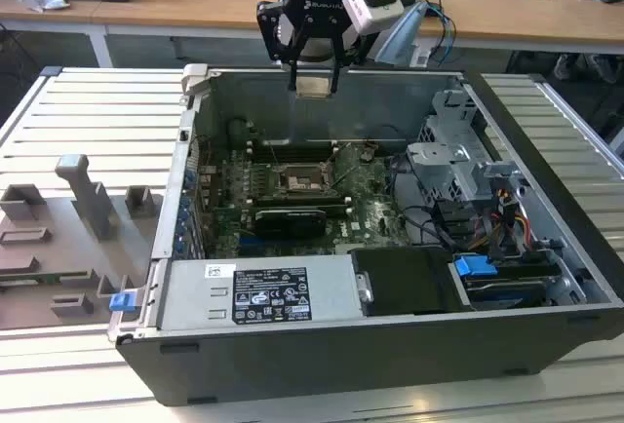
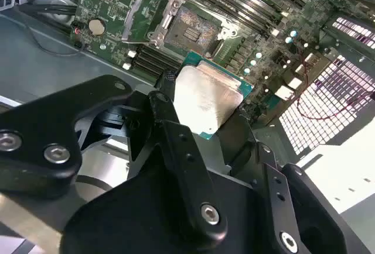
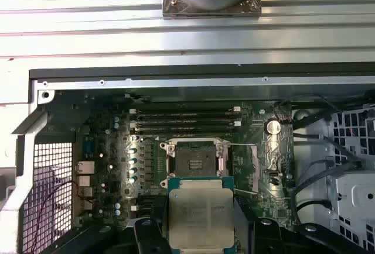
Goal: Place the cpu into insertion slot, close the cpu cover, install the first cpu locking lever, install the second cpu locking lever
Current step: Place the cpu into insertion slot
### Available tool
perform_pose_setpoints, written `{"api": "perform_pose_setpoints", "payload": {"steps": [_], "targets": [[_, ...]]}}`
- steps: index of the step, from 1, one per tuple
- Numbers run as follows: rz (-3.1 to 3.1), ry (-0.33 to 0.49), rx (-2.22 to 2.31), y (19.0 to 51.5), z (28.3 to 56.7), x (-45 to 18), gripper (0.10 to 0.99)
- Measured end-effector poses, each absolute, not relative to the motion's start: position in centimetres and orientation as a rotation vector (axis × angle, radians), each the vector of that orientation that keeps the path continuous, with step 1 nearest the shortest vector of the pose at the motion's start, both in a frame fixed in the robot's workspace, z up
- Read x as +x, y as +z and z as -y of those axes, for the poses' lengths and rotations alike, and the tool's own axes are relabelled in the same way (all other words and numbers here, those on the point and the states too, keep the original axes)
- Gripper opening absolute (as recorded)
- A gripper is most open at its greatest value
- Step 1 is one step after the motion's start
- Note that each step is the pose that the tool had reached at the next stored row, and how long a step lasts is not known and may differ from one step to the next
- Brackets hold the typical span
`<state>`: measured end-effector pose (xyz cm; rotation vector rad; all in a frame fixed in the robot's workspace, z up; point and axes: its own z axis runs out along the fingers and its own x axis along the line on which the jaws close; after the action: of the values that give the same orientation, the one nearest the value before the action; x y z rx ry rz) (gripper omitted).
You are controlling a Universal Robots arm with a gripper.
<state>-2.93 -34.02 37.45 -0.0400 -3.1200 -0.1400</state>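
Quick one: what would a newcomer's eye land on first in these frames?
The black hand hanging over the open computer case, gripping the silvery cpu by its edges. Below it, inside the case, sits the insertion slot with its dark centre exposed, next to the long memory slots.
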Motion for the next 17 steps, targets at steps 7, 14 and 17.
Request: {"api": "perform_pose_setpoints", "payload": {"steps": [7,14,17], "targets": [[3.120,-0.137,-0.113,37.30,34.02,-2.97,0.541],[3.118,-0.135,-0.224,37.12,34.02,-2.97,0.541],[3.117,-0.135,-0.244,37.09,34.02,-2.97,0.541]]}}
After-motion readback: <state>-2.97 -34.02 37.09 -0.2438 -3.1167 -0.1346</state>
